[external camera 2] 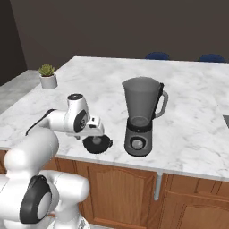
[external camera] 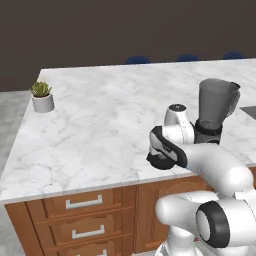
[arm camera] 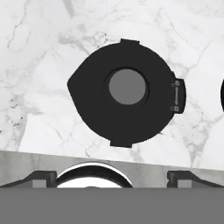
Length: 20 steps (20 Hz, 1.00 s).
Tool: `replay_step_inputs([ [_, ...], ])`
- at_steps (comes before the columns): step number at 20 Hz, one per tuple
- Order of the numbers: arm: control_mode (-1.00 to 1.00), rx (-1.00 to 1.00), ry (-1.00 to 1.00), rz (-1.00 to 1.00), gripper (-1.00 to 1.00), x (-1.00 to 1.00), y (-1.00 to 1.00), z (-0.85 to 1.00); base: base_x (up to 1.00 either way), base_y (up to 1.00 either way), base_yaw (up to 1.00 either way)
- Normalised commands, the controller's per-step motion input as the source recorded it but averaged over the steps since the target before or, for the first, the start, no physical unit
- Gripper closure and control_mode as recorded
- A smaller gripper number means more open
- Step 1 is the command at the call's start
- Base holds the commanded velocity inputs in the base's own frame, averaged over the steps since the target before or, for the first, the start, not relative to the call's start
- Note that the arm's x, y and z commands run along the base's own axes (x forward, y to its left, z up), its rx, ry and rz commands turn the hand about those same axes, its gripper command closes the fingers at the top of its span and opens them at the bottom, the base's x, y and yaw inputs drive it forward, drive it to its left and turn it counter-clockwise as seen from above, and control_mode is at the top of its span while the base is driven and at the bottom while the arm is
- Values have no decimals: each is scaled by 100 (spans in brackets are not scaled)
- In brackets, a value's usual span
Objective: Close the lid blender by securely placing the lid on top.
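Black lid (arm camera: 127,92) lying flat on the marble tabletop (arm camera: 39,52), directly beneath the wide-spread, empty jaws, beside the blender (external camera 2: 141,117).

base views: behind arm, left and right, sharing tabletop (external camera: 100,125) and blender (external camera 2: 142,117) | hand view: close, straight down on lid (arm camera: 124,92) below tool (arm camera: 112,177)

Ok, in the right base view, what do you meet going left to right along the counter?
Potted plant → lid, under the open gripper → blender.
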Motion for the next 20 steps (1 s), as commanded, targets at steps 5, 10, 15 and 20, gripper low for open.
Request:
replay_step_inputs([
  [5, -100, 0, 0, 0, -100, 28, -9, -26, 0, 0, 0],
  [10, -100, 0, 0, 0, -100, 17, -17, -15, 0, 0, 0],
  [15, -100, 0, 0, 0, -100, 16, -6, -25, 0, 0, 0],
  [20, -100, 0, 2, 0, -100, 22, -1, -22, 0, 0, 0],
])
